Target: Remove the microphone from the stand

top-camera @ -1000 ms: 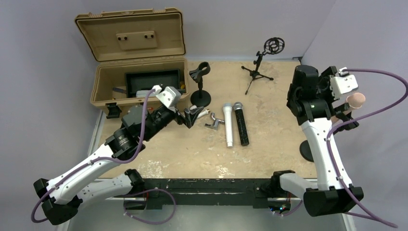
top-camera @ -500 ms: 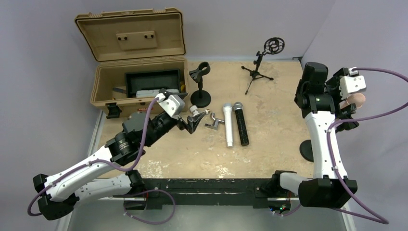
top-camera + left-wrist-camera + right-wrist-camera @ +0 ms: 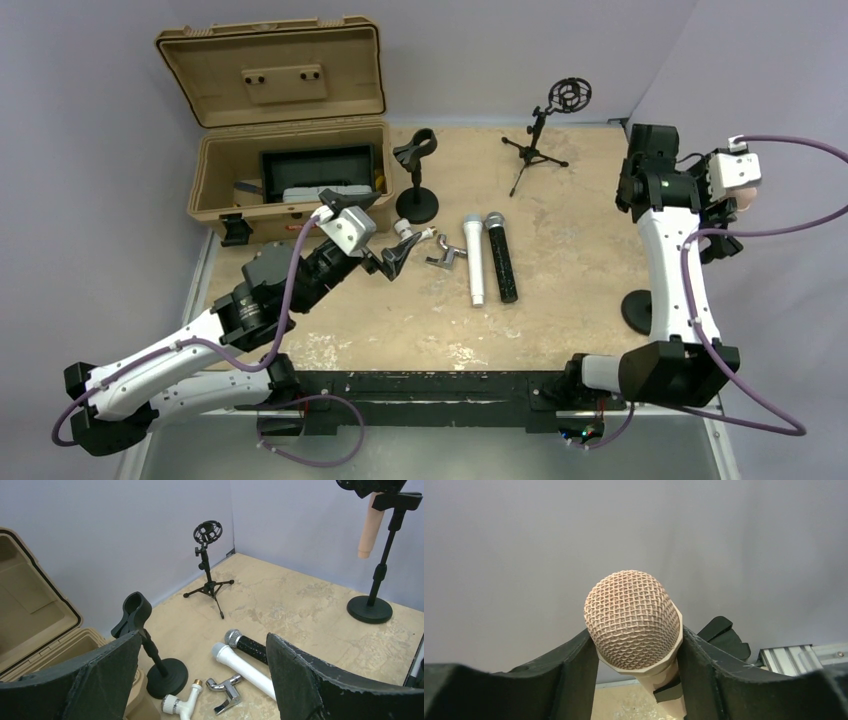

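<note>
One peach-coloured microphone (image 3: 631,625) sat clipped in the stand (image 3: 380,572) by the right edge of the table (image 3: 560,300), on the near half of that edge, held high above the stand's round black base. Its head was a rounded dome of fine woven mesh in the same pale peach as the body. The head ended in a faceted collar, below which the smooth handle narrowed slightly toward a blunt tail. Its long axis ran close to upright, only a little tilted: the mesh head pointed up, toward the right wrist camera, and the tail pointed down at the table top without reaching it. The black clip at the top of the pole held the handle below the head. The right gripper (image 3: 636,647) met the microphone from the side, one black finger on each side of the collar. Both pads lay against it, so the jaws were closed on the microphone, which was not yet out of the clip. Well apart from it, near the middle of the table, the left gripper (image 3: 202,640) hung high with its jaws spread wide and nothing between them
</note>
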Available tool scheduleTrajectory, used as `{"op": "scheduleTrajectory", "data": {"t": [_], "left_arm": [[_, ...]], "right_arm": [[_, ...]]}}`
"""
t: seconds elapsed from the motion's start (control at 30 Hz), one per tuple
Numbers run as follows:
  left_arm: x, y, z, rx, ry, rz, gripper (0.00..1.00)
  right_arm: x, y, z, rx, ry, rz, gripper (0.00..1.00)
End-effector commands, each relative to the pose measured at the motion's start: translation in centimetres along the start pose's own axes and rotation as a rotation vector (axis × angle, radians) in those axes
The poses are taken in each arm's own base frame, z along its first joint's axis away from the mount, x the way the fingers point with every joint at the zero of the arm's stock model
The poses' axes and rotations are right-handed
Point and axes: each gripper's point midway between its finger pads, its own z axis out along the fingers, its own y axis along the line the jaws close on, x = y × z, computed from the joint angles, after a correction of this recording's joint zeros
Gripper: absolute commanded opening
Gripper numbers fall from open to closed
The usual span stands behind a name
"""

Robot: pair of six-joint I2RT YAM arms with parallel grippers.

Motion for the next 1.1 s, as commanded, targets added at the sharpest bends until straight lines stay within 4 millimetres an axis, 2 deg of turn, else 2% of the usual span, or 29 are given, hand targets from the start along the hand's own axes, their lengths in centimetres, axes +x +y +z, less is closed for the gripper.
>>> {"op": "scheduleTrajectory", "data": {"t": [0.0, 0.13, 0.27, 0.3, 0.6, 0.8, 0.93, 0.97, 1.0, 1.03, 1.07], "left_arm": [[-1.1, 0.6, -0.1, -0.025, -0.044, 0.013, 0.93], [-1.0, 0.5, 0.0, -0.023, -0.040, 0.013, 0.93], [-0.7, 0.5, 0.2, -0.027, -0.033, 0.017, 0.93], [-0.7, 0.5, 0.2, -0.028, -0.031, 0.019, 0.93], [0.0, 0.7, 0.6, -0.045, -0.007, 0.037, 0.93], [0.7, 0.8, 1.0, -0.053, 0.018, 0.032, 0.93], [1.1, 1.2, 1.3, -0.067, 0.033, 0.015, 0.93], [1.1, 1.3, 1.4, -0.070, 0.033, 0.009, 0.92], [1.2, 1.5, 1.4, -0.074, 0.036, 0.001, 0.93], [1.2, 1.6, 1.4, -0.078, 0.035, -0.008, 0.92], [1.2, 1.8, 1.4, -0.083, 0.036, -0.017, 0.93]], "right_arm": [[-4.3, -2.5, -0.1, 0.086, -0.139, 0.099, 0.45], [-4.7, -2.1, -1.4, 0.052, -0.145, 0.087, 0.31], [-4.7, -0.6, -3.2, -0.031, -0.131, 0.051, 0.04], [-4.7, -0.2, -3.6, -0.051, -0.130, 0.052, 0.00], [-6.4, 3.3, -8.3, -0.210, -0.085, 0.007, 0.00], [-7.4, 6.4, -13.7, -0.389, -0.003, 0.022, 0.00], [-8.4, 8.8, -17.0, -0.552, 0.153, 0.092, 0.00], [-8.9, 9.7, -18.1, -0.627, 0.190, 0.086, 0.00], [-10.4, 11.0, -19.4, -0.754, 0.220, 0.115, 0.00], [-13.2, 12.2, -20.5, -0.876, 0.215, 0.249, 0.00], [-13.9, 12.0, -21.2, -0.982, 0.201, 0.268, 0.00]]}}
